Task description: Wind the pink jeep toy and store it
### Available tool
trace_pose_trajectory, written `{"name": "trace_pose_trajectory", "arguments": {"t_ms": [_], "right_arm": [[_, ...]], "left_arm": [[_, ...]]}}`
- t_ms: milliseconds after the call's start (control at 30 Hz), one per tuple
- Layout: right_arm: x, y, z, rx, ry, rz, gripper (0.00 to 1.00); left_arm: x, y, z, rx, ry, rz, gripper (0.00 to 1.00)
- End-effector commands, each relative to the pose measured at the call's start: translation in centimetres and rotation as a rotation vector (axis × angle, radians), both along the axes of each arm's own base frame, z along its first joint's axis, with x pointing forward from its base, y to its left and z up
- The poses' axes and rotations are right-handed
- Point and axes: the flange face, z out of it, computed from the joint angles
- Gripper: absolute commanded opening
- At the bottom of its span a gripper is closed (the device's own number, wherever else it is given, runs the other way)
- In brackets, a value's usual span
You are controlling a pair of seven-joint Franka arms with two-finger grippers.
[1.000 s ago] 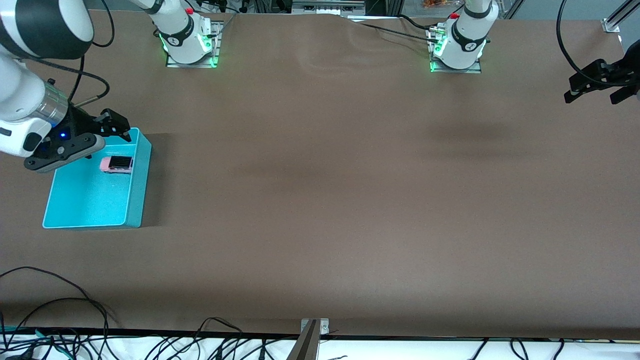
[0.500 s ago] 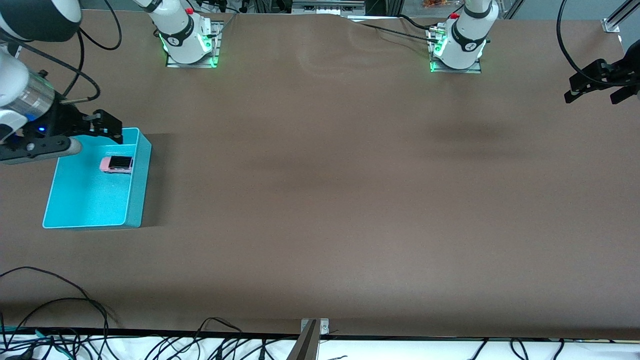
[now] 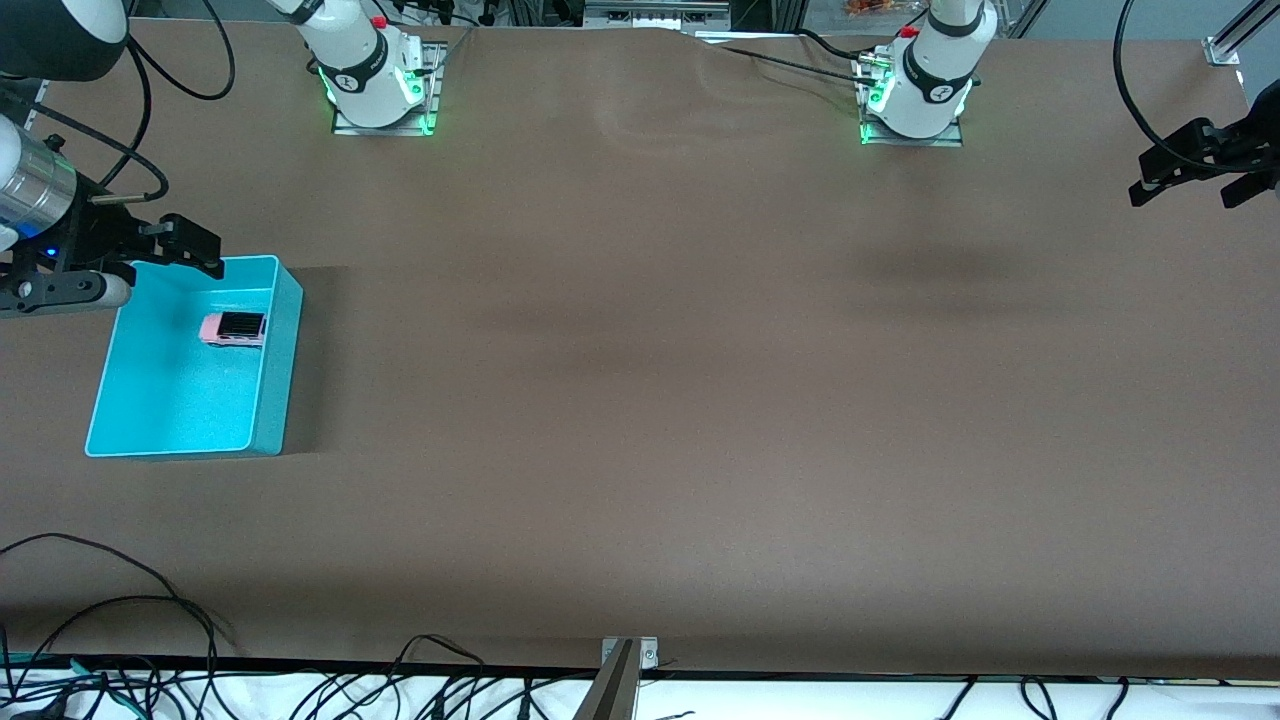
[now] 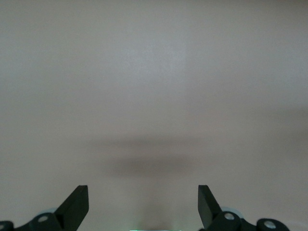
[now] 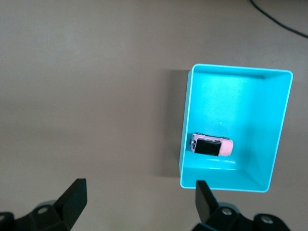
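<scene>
The pink jeep toy with its black roof lies inside the turquoise bin, close to the bin's wall that is farther from the front camera. It also shows in the right wrist view, inside the bin. My right gripper is open and empty, up in the air over the bin's farther corner at the right arm's end of the table; in its own view one fingertip overlaps the bin's edge. My left gripper waits open and empty over the left arm's end of the table, with only bare brown table under it.
The two arm bases stand at the table's edge farthest from the front camera. Loose black cables and a metal bracket lie along the edge nearest to that camera.
My right gripper has drawn back from over the bin toward the right arm's end of the table, open and empty. The jeep stays still in the bin. The left arm has not moved.
</scene>
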Motion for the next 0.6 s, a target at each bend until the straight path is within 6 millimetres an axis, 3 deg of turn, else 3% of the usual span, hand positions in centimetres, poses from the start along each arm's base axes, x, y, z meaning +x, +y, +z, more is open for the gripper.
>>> {"name": "trace_pose_trajectory", "arguments": {"t_ms": [0,100,267,567], "right_arm": [[0.1,-0.7,0.5,0.012,0.018,-0.028,1.0],[-0.2,-0.6,0.5,0.034,0.043,-0.038,1.0],[-0.6,-0.4,5.0,0.036,0.014,-0.07,1.0],[-0.9,-0.6,5.8,0.035,0.014,-0.088,1.0]], "left_arm": [[0.4,0.1,0.7,-0.008,-0.004,0.007,1.0],[0.4,0.1,0.7,-0.008,-0.004,0.007,1.0],[0.4,0.1,0.7,-0.008,-0.004,0.007,1.0],[0.4,0.6,0.7,-0.007,-0.004,0.016,1.0]]}}
